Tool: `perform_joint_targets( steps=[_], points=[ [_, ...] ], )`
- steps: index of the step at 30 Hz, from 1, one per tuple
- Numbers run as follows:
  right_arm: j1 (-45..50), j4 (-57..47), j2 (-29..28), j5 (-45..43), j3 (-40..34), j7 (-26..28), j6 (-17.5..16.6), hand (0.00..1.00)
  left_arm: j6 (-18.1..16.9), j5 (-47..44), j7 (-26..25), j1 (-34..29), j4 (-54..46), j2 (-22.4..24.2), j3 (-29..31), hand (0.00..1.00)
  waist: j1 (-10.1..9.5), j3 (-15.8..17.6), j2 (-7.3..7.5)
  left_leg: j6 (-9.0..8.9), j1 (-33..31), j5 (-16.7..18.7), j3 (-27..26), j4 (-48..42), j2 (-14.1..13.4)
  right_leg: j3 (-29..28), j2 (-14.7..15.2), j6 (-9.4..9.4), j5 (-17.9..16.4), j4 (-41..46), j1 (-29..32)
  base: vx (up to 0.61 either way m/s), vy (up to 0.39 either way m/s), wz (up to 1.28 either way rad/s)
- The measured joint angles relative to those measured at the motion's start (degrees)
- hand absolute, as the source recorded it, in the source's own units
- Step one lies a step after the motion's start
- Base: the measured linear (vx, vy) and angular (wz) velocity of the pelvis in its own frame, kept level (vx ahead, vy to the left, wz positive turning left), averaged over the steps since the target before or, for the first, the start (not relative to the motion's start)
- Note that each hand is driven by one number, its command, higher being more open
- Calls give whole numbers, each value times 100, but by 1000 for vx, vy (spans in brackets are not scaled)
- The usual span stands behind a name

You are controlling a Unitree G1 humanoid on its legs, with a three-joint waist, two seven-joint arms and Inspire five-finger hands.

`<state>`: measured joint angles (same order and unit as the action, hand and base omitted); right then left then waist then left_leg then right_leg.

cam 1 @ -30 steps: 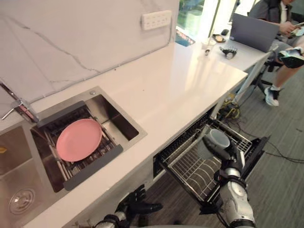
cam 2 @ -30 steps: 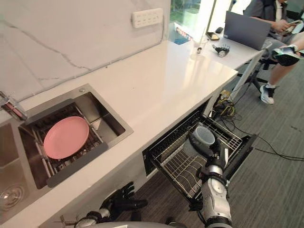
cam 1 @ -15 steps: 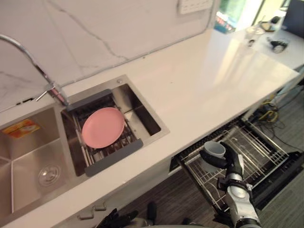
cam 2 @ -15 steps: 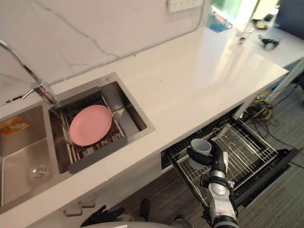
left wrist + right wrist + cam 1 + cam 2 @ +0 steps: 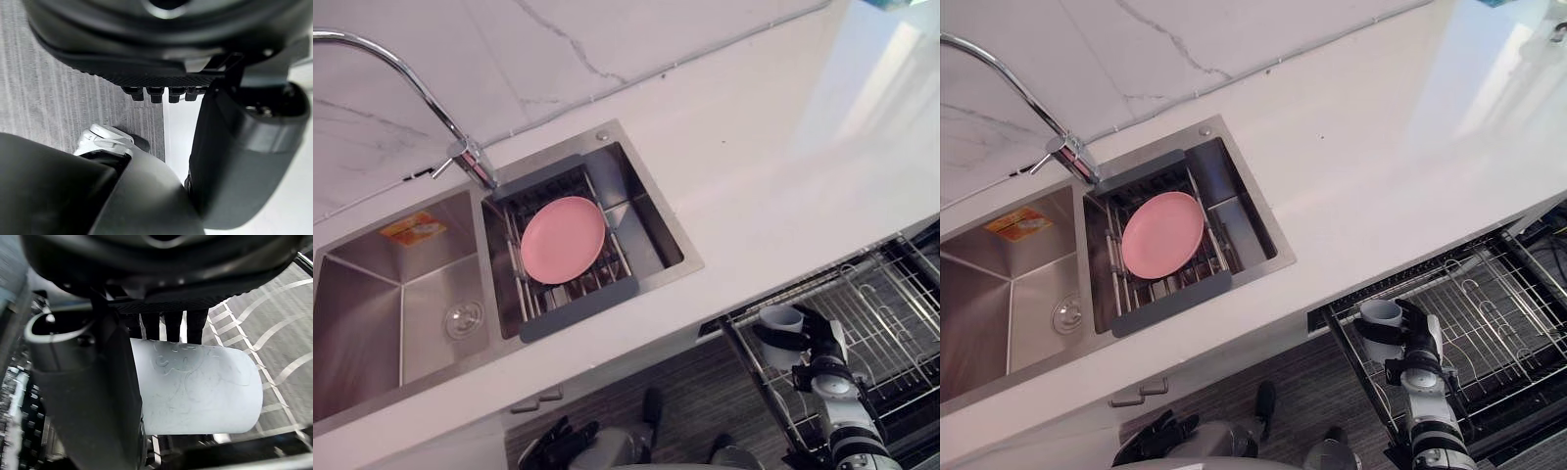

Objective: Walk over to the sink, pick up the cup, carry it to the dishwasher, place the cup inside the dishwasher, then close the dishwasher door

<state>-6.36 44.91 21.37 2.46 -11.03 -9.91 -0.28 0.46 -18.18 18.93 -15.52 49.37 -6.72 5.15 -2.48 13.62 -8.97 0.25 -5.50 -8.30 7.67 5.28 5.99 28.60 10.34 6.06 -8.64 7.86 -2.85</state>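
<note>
Below the white surface [image 5: 754, 147], seen from the head, the dishwasher rack [image 5: 891, 323] stands pulled out at the right. The right hand [image 5: 811, 338] holds the pale cup [image 5: 781, 321] mouth up over the rack's far left corner, dark fingers wrapped round its wall. At the left lies the sink [image 5: 372, 313], with a pink plate [image 5: 564, 239] on the drainer in its right basin and a curved tap [image 5: 421, 88] behind. The left hand [image 5: 1151, 438] hangs low by the cabinet front, its fingers loose and holding nothing.

From the left wrist, relaxed fingertips [image 5: 159, 93] show above the grey striped floor [image 5: 58, 98].

From the right wrist, the fingers [image 5: 173, 323] and the thumb [image 5: 112, 382] clamp the cup [image 5: 195, 387], with the rack's wires [image 5: 274, 333] beyond it.
</note>
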Motion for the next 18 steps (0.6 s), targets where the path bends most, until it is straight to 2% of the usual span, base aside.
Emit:
perform_joint_targets(
  steps=[2,3,7,10,12,16,18],
  points=[
    [-4,44,-4,0,2,0,-7,0,1,-7,8,12,9,-4,-1,100,10,4,-7,-46,5,40,-56,2,2,1,25,6,-17,27,-2,-20,-3,1],
    [-27,112,-3,0,0,0,-13,100,4,-7,9,31,29,-11,-5,100,16,6,-4,-43,6,54,-80,3,8,1,41,11,-22,38,-4,0,0,0],
    [-117,556,-7,-4,-171,13,-25,100,54,-7,4,92,99,-54,-39,100,38,13,6,-28,52,102,-494,2,6,48,161,42,-89,151,-52,6,19,9],
    [-136,733,-46,-7,-210,-28,-65,100,53,-8,-13,108,98,-122,-105,100,40,24,22,15,190,67,-474,-27,69,41,214,47,-127,172,-162,56,7,5],
    [-127,804,-94,-7,-211,-79,-129,100,68,-9,-34,147,98,-160,-140,100,42,66,89,17,265,66,-475,-26,83,31,216,45,-128,158,-248,13,-21,5],
    [-121,763,-232,-81,-199,-245,-234,100,190,-4,-152,198,98,-183,-172,100,45,72,108,26,295,59,-509,-19,50,-18,164,47,-127,99,-284,-40,-47,-5],
    [18,356,-416,-202,-117,-319,-234,100,258,11,-250,219,98,-185,-156,100,47,60,149,26,374,60,-594,4,-9,-116,122,47,-126,66,-328,-73,-57,-21]
  ],
)
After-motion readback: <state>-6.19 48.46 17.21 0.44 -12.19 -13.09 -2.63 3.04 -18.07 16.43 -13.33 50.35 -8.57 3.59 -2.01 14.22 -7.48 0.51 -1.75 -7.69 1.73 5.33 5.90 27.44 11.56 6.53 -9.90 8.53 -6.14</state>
